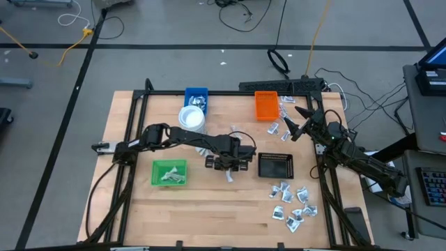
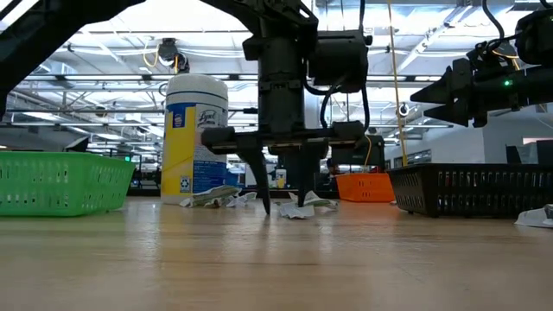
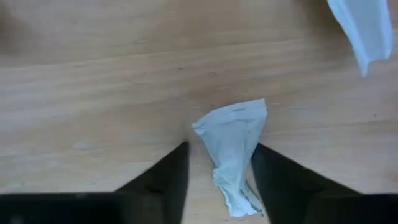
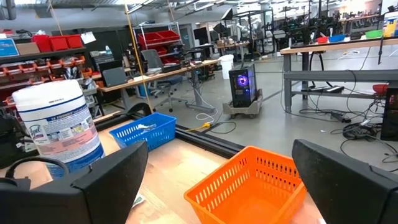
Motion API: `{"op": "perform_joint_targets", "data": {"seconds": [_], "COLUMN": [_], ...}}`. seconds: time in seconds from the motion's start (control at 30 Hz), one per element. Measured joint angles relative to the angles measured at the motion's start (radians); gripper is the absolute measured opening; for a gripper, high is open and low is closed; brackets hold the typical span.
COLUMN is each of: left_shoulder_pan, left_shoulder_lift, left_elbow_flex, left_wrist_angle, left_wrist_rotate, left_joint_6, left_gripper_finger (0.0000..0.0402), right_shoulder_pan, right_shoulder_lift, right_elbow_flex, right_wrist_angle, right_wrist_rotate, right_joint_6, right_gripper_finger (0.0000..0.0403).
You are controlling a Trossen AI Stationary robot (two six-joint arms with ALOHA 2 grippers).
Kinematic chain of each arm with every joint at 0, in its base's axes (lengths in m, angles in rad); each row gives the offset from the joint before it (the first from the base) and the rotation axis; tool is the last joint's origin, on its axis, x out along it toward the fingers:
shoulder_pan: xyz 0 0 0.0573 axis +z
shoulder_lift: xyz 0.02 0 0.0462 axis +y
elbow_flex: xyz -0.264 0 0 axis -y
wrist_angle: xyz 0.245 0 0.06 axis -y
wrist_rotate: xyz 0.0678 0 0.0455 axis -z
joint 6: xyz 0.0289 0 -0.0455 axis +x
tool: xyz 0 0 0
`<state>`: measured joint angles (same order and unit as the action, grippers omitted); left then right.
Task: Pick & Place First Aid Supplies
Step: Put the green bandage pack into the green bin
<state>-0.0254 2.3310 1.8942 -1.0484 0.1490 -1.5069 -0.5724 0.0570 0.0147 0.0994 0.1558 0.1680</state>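
One packet flat on surface mid-table, between left gripper fingers | jaws half-closed, not yet clamped | step: grasp | next: finish closing, lift, carry to a tray | right gripper spread wide, idle near orange tray

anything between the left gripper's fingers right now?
Yes: a crumpled white packet lies on the wood between the left gripper fingers, shown in the left wrist view.
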Motion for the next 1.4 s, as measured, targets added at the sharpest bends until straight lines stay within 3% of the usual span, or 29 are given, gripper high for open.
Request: {"op": "perform_joint_targets", "data": {"seconds": [0.2,0.27,0.47,0.6,1.0,1.17,1.4], "left_shoulder_pan": [0.003,0.005,0.017,0.023,-0.028,-0.068,-0.111], "left_shoulder_lift": [0.000,0.000,-0.031,-0.078,-0.175,-0.309,-0.585], "left_elbow_flex": [0.000,0.000,-0.002,-0.001,-0.038,-0.224,-0.580], "left_wrist_angle": [0.000,0.000,-0.033,-0.077,-0.100,-0.080,0.002], "left_wrist_rotate": [0.009,0.008,0.014,0.013,0.056,0.011,-0.029], "left_joint_6": [0.083,0.101,0.195,0.339,1.181,1.404,1.511], "left_gripper_finger": [0.0032,0.0011,0.0004,0.0004,0.0002,0.0002,0.0001], "right_shoulder_pan": [0.000,0.000,0.000,0.000,0.000,0.000,0.000], "right_shoulder_lift": [0.000,0.000,0.000,0.000,0.000,0.000,0.000], "right_elbow_flex": [0.000,0.000,0.000,0.000,0.000,0.000,0.000], "right_wrist_angle": [0.000,0.000,0.000,0.000,0.000,0.000,0.000], "right_wrist_rotate": [0.000,0.000,0.000,0.000,0.000,0.000,0.000], "right_joint_6": [0.000,0.000,0.000,0.000,0.000,0.000,0.000], "right_gripper_finger": [0.0393,0.0393,0.0393,0.0393,0.0393,0.0393,0.0393]}}
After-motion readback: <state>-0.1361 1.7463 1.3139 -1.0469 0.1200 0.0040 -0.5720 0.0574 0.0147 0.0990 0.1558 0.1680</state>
